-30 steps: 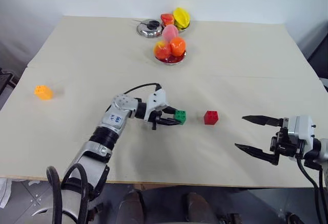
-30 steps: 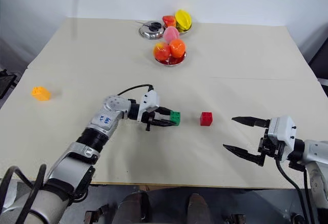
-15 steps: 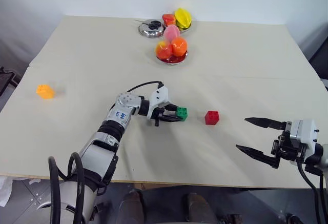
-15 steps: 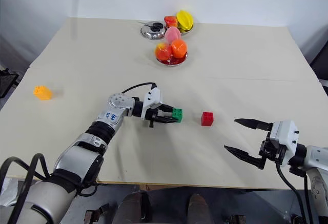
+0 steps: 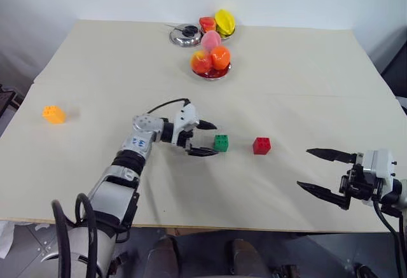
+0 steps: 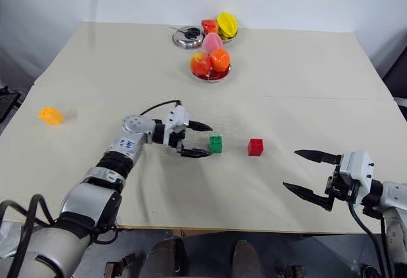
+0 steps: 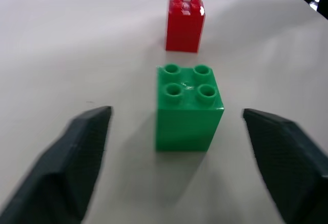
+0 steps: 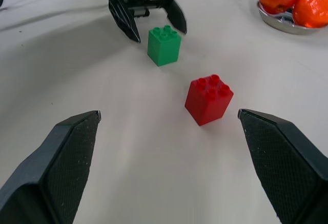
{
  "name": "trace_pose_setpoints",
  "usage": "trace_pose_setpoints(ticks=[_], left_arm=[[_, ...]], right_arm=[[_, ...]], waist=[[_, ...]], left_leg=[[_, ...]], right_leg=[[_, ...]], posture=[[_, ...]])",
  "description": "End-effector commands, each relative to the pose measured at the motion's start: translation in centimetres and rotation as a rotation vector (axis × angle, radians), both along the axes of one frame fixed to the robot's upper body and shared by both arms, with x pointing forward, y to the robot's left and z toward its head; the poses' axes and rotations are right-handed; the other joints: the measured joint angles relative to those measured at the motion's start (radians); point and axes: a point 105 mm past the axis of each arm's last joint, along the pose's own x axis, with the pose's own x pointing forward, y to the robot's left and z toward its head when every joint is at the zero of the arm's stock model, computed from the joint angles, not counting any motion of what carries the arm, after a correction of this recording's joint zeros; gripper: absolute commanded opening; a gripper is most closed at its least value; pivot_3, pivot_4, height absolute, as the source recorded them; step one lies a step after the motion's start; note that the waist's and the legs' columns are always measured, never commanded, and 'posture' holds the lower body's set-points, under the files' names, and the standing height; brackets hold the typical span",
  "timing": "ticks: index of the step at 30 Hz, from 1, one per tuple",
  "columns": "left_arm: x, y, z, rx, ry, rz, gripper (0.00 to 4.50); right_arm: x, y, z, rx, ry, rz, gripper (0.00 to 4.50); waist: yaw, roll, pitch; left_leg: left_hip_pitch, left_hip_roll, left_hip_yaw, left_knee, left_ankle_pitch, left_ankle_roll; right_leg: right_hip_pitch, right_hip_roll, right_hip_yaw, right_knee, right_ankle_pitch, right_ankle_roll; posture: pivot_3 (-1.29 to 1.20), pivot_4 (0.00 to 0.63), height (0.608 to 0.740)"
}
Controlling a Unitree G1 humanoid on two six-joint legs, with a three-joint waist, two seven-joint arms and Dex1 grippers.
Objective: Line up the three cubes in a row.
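Observation:
The green cube (image 5: pixel 220 142) stands upright on the table, free, between the spread fingertips of my open left gripper (image 5: pixel 213 139), which touch neither side of it. In the left wrist view the green cube (image 7: pixel 188 108) has a gap on each side, with the red cube (image 7: pixel 185 23) just beyond it. The red cube (image 5: pixel 261 145) sits a short way to the right of the green one. Far off at the table's left stands the orange-yellow cube (image 5: pixel 53 114). My right gripper (image 5: pixel 304 167) hovers open and empty near the front right, well apart from the red cube.
A metal dish of round toy fruits (image 5: pixel 211 62) stands behind the cubes at mid-table. Farther back are a second fruit dish (image 5: pixel 219 23) and a small metal lid (image 5: pixel 185 35). The table's front edge (image 5: pixel 210 227) runs close below both arms.
My left gripper opened and let go of the green cube, then drew back a little to the left. The cube stays beside the red one. The right arm is still.

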Motion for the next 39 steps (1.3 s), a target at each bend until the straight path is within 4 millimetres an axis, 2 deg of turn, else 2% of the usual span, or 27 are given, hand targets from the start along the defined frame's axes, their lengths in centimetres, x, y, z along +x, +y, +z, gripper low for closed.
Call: trace_pose_setpoints(ticks=[1, 4, 7, 9, 11, 15, 17, 19, 22, 25, 29, 32, 34, 37, 39], left_arm=[[-1.1, 3.2, 2.7, -0.079, -0.083, -0.001, 4.35], [-1.7, 8.6, 4.5, -0.174, -0.156, 0.198, 4.35], [-2.5, 13.6, 5.1, -0.253, -0.233, 0.470, 4.43], [-4.4, 18.1, 4.1, -0.289, -0.277, 0.724, 4.43], [-6.4, 21.6, 2.9, -0.319, -0.308, 0.942, 4.43], [-9.8, 26.2, 1.2, -0.370, -0.337, 1.262, 4.43], [-12.2, 28.9, 0.1, -0.399, -0.360, 1.462, 4.43], [-14.6, 30.8, -1.0, -0.425, -0.355, 1.612, 4.43], [-17.4, 32.5, -1.5, -0.494, -0.367, 1.792, 4.43], [-18.8, 32.6, -1.7, -0.531, -0.360, 1.856, 4.43], [-19.0, 31.8, -2.4, -0.526, -0.316, 1.851, 4.43], [-17.6, 31.9, -1.9, -0.527, -0.313, 1.848, 4.43], [-14.1, 32.3, 0.0, -0.542, -0.298, 1.800, 4.43], [-10.7, 34.2, 1.0, -0.535, -0.205, 1.835, 4.43], [-8.4, 34.7, 1.9, -0.520, -0.171, 1.808, 4.43]], right_arm=[[0.1, 0.7, 0.7, 0.020, -0.035, 0.049, 4.50], [0.4, 2.3, 0.8, 0.080, -0.013, 0.095, 4.50], [0.5, 4.2, 0.9, 0.123, -0.023, 0.147, 4.50], [0.9, 6.1, 1.2, 0.159, -0.067, 0.202, 4.50], [1.3, 7.2, 1.8, 0.190, -0.102, 0.235, 4.50], [1.8, 8.1, 2.5, 0.222, -0.128, 0.274, 4.50], [2.1, 8.7, 2.8, 0.230, -0.136, 0.297, 4.50], [2.2, 9.2, 3.0, 0.234, -0.147, 0.320, 4.50], [2.5, 9.5, 3.2, 0.230, -0.164, 0.346, 4.50], [2.8, 9.7, 3.4, 0.230, -0.174, 0.351, 4.50], [3.1, 9.9, 3.3, 0.228, -0.171, 0.357, 4.50], [3.2, 10.0, 3.1, 0.221, -0.158, 0.363, 4.50], [3.2, 10.0, 2.8, 0.213, -0.148, 0.360, 4.50], [3.3, 10.0, 2.5, 0.206, -0.139, 0.351, 4.50], [3.3, 10.2, 2.5, 0.202, -0.143, 0.349, 4.50]], waist=[[-0.004, 0.000, 0.000], [-0.008, 0.000, 0.000], [-0.013, 0.000, 0.000], [-0.027, 0.001, 0.000], [-0.033, 0.001, 0.000], [-0.016, -0.001, 0.000], [-0.014, -0.003, -0.001], [-0.016, -0.003, -0.001], [-0.023, -0.003, -0.001], [-0.021, -0.003, -0.001], [-0.022, -0.004, -0.001], [-0.022, -0.004, -0.001], [-0.013, -0.004, -0.001], [-0.011, -0.006, -0.002], [-0.019, -0.005, -0.003]], left_leg=[[0.000, 0.000, 0.000, 0.000, 0.000, 0.000], [0.000, 0.000, 0.000, 0.000, 0.000, 0.000], [0.000, 0.001, 0.000, 0.000, 0.000, 0.000], [0.000, 0.001, 0.000, 0.000, 0.000, 0.001], [0.001, 0.002, 0.001, 0.000, -0.001, 0.000], [0.001, 0.003, 0.001, 0.001, -0.001, 0.001], [0.001, 0.002, 0.000, 0.002, -0.002, 0.001], [0.001, 0.002, 0.000, 0.002, -0.003, 0.002], [0.002, 0.002, 0.001, 0.001, -0.003, 0.002], [0.002, 0.003, 0.000, 0.001, -0.003, 0.002], [0.002, 0.002, 0.001, 0.001, -0.004, 0.002], [0.002, 0.002, 0.001, 0.001, -0.004, 0.001], [0.002, 0.002, 0.001, 0.001, -0.004, 0.001], [0.002, 0.003, -0.002, 0.001, -0.003, 0.002], [0.002, 0.003, 0.001, 0.001, -0.003, 0.001]], right_leg=[[0.000, 0.000, 0.000, 0.000, 0.000, 0.000], [0.000, 0.000, 0.000, 0.001, 0.000, 0.000], [0.000, 0.000, 0.000, 0.002, 0.000, 0.000], [0.000, 0.000, 0.000, 0.002, 0.000, 0.000], [0.001, 0.000, 0.000, 0.002, 0.000, -0.001], [0.000, 0.000, 0.000, 0.002, 0.000, -0.001], [0.001, 0.000, 0.000, 0.002, 0.000, -0.001], [0.002, 0.000, 0.000, 0.002, 0.000, -0.001], [0.001, 0.000, 0.000, 0.002, -0.001, -0.002], [0.001, 0.000, 0.000, 0.002, -0.001, -0.002], [0.001, 0.000, 0.000, 0.001, -0.001, -0.002], [0.001, 0.000, 0.000, 0.001, -0.001, -0.002], [0.001, 0.000, 0.000, 0.001, -0.001, -0.002], [0.001, 0.001, -0.002, 0.003, -0.001, -0.002], [0.001, 0.000, -0.002, 0.003, 0.000, -0.002]], posture=[[0.00, 0.150, 0.740], [0.00, 0.150, 0.740], [0.00, 0.150, 0.740], [0.00, 0.150, 0.740], [0.00, 0.150, 0.740], [0.00, 0.150, 0.740], [0.00, 0.150, 0.740], [0.00, 0.150, 0.740], [0.00, 0.150, 0.740], [0.00, 0.150, 0.740], [0.00, 0.150, 0.740], [0.00, 0.150, 0.740], [0.00, 0.150, 0.740], [0.00, 0.150, 0.740], [0.00, 0.150, 0.740]])
